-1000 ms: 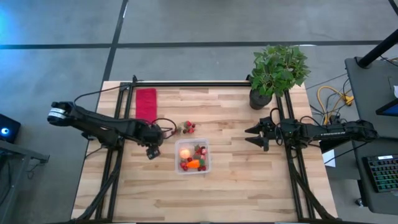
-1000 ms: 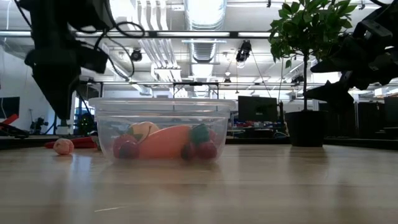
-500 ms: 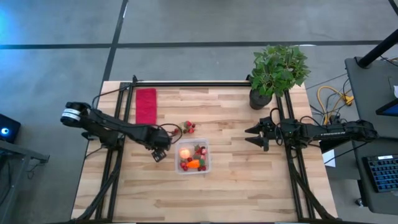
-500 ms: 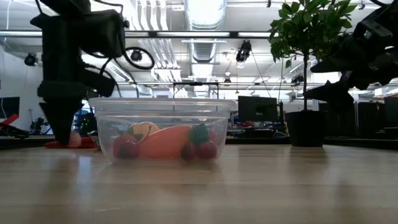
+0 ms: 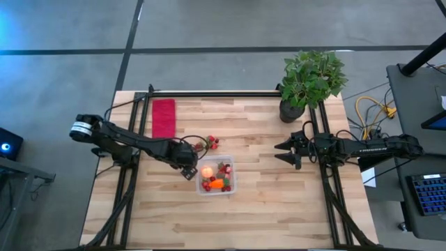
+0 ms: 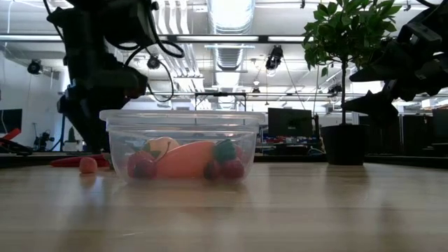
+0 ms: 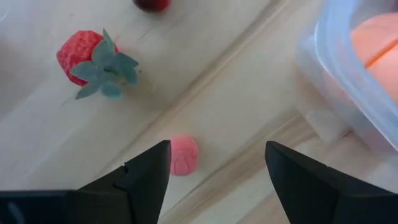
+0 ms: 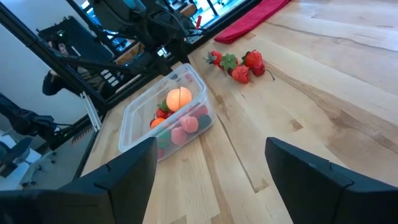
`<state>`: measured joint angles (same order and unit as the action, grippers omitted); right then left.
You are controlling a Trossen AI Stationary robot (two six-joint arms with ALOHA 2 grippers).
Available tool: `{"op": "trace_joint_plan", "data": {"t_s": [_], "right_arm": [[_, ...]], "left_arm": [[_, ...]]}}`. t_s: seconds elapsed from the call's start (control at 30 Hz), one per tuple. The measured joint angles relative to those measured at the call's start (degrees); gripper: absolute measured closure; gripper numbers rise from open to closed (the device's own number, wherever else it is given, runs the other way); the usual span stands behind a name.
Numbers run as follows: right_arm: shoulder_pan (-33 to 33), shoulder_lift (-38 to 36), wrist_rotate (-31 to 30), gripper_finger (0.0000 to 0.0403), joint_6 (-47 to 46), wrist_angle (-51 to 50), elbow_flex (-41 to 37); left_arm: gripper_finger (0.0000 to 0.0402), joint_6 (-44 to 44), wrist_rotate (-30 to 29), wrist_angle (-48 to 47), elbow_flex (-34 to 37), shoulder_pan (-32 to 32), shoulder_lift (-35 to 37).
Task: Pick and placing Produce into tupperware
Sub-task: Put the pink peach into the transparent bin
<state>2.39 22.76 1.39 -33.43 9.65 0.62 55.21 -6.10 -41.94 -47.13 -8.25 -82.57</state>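
Left gripper (image 7: 214, 177) spread wide, low over small pink piece (image 7: 183, 155) at centre-bottom of left wrist view — lined up to straddle it. Tupperware (image 5: 216, 176) at table centre, already holding carrot (image 5: 217, 184), round fruit (image 5: 207, 171). Right gripper (image 5: 280, 154) parked open, mid-right — waiting.

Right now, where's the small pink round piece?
On the wooden table, between the open left claw's fingers; small pink round piece sits beside the clear plastic tupperware.
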Motion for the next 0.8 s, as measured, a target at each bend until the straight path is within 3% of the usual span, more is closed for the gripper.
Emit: {"op": "trace_joint_plan", "data": {"t_s": [0.57,0.8], "right_arm": [[0.00,-0.02,0.01,0.0114,0.00,0.00,0.00],[0.01,-0.01,0.00,0.0108,0.00,0.00,-0.01]], "left_arm": [[0.0158,-0.52,0.96,-1.13,-0.07,0.15,-7.62],[0.0221,-0.67,0.30,-0.61,0.06,0.26,-7.27]]}}
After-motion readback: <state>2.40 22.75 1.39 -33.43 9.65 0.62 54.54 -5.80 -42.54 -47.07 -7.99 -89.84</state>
